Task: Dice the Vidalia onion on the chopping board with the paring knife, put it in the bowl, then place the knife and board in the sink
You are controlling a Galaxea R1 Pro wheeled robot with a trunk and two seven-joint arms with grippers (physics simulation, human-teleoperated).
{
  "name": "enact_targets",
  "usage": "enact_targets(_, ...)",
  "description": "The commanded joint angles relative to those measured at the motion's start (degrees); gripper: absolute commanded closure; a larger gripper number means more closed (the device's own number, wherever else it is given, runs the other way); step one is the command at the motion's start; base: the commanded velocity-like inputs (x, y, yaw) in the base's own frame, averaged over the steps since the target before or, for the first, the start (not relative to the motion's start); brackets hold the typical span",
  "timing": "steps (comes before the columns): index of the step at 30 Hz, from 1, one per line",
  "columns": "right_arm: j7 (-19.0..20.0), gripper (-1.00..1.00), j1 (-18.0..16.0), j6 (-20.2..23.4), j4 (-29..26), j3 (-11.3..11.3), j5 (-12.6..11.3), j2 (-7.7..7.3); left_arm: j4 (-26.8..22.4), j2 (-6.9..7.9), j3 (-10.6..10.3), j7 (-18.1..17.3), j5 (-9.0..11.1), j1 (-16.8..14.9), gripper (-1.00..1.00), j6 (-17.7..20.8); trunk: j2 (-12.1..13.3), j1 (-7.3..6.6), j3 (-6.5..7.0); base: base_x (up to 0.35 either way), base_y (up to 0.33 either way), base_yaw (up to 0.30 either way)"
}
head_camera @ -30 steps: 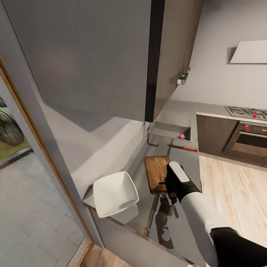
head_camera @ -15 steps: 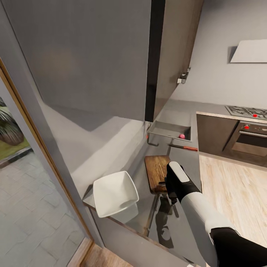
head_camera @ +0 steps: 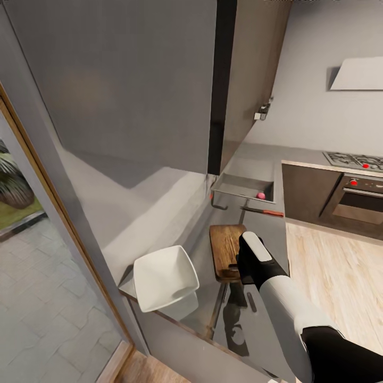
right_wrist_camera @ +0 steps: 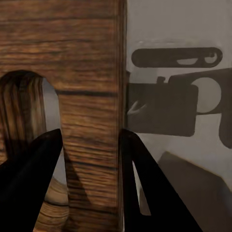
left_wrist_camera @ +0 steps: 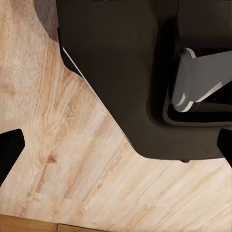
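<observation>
right gripper (head_camera: 238, 264): fingers (right_wrist_camera: 140, 193) clamped across chopping board (head_camera: 226, 249) edge by its handle hole | board on countertop (head_camera: 266, 234), between bowl (head_camera: 162, 276) and sink (head_camera: 242, 187) | paring knife (head_camera: 263, 211) between board and sink | left gripper: cannot tell

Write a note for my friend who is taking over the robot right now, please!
Right gripper: at the chopping board's near edge by the handle slot, fingers straddling that edge; whether it grips, I cannot tell.
Left gripper: hangs over the wood floor, seems empty.
Paring knife lies on the countertop between board and sink.
A small pink thing, maybe the onion, sits in the sink.
Bowl looks empty.
Left: everything, it seems.
</observation>
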Motion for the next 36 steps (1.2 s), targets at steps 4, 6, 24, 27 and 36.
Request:
enact_targets(4, -0.1, 1.0, 0.0, -0.7, 0.0, 0.2, -0.3, -0.03, -0.1, -0.01, 0.0, 0.0, 0.0, 0.0, -1.0, -0.1, -0.1, 0.03, 0.22, 0.0, 0.0, -0.032)
enact_targets(6, -0.1, 1.0, 0.0, -0.7, 0.0, 0.2, -0.3, -0.03, -0.1, -0.01, 0.0, 0.0, 0.0, 0.0, -1.0, -0.1, -0.1, 0.03, 0.39, 0.0, 0.0, -0.066)
enact_targets(24, -0.2, 1.0, 0.0, -0.5, -1.7, 0.2, -0.3, -0.03, -0.1, -0.01, 0.0, -0.1, 0.0, 0.0, -1.0, -0.1, -0.1, 0.03, 2.02, 0.0, 0.0, -0.037)
enact_targets(27, -0.2, 1.0, 0.0, -0.5, -1.8, 0.2, -0.3, -0.03, -0.1, -0.01, 0.0, -0.1, 0.0, 0.0, -1.0, -0.1, -0.1, 0.03, 2.29, -0.015, 0.0, 0.0)
enact_targets(36, -0.1, 1.0, 0.0, -0.5, -1.9, 0.1, -0.3, -0.03, -0.1, -0.01, 0.0, -0.1, 0.0, 0.0, -1.0, -0.1, -0.1, 0.03, 3.11, -0.215, -0.117, 0.0)
